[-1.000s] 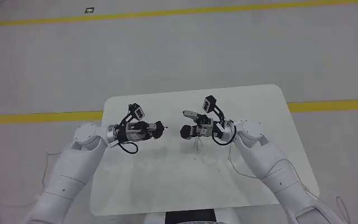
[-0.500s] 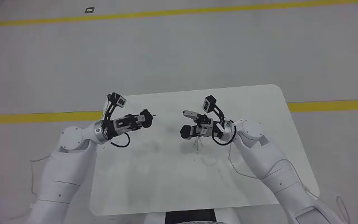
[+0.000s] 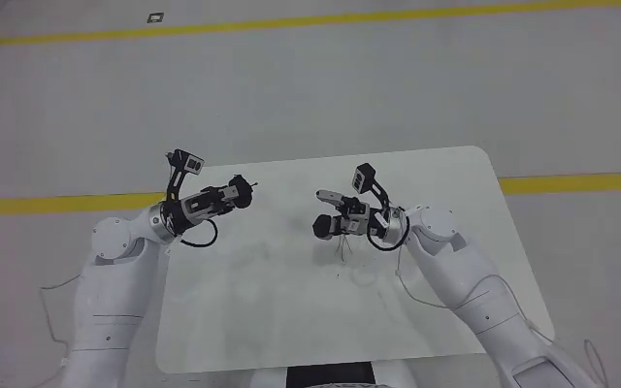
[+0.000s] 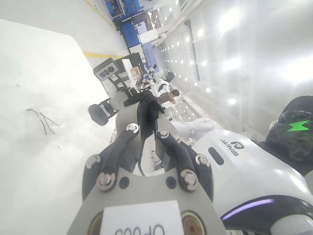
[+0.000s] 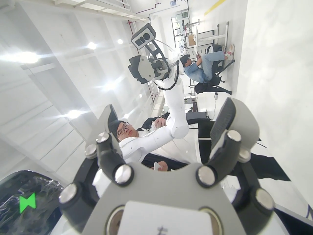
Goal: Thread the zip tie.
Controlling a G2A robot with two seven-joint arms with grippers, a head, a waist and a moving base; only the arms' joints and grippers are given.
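Clamped shut on zip tie point(image 3: 254, 181) at left gripper point(image 3: 245, 188), tip poking out along jaws, aimed across toward right gripper's side, angled slightly to far edge; gaping empty there, well apart over tabletop point(image 3: 446, 194); loose ties point(image 3: 341, 254) lying near right gripper, nearer arm.

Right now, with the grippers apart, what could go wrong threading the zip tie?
The left gripper pinches a thin zip tie, little of it sticking out; it could slip. The open right gripper holds nothing to thread it through. The loose ties on the table beneath might get swept.
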